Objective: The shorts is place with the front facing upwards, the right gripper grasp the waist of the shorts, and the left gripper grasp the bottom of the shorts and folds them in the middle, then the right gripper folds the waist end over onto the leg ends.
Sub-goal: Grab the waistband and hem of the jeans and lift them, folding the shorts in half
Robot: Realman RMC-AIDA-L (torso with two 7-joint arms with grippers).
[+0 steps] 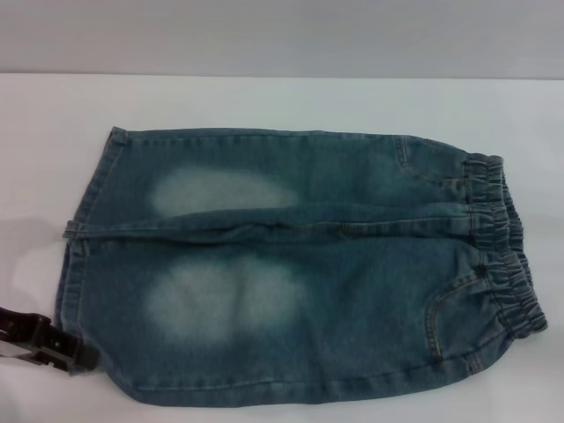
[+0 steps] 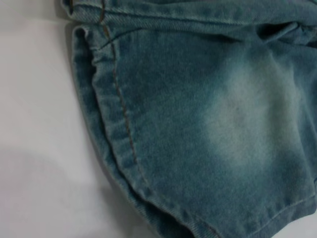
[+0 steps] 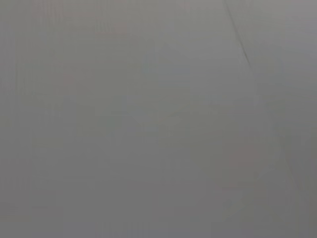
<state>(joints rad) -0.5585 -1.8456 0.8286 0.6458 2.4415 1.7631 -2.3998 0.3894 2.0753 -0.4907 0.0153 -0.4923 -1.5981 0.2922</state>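
Left gripper [image 1: 53, 344], its opening unclear to us, nears the hem of the shorts [image 1: 300, 273] lying flat on the desk [image 1: 264, 101]; we should pinch both layers squarely.

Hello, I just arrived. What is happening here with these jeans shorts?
A two-armed robot is about to fold a pair of denim shorts. They lie flat and unfolded on the white table, waistband toward the robot's right, leg hems toward its left. The left gripper is at the near corner of the leg hem, low at the table; no grasp is visible yet. The right gripper is not in view.
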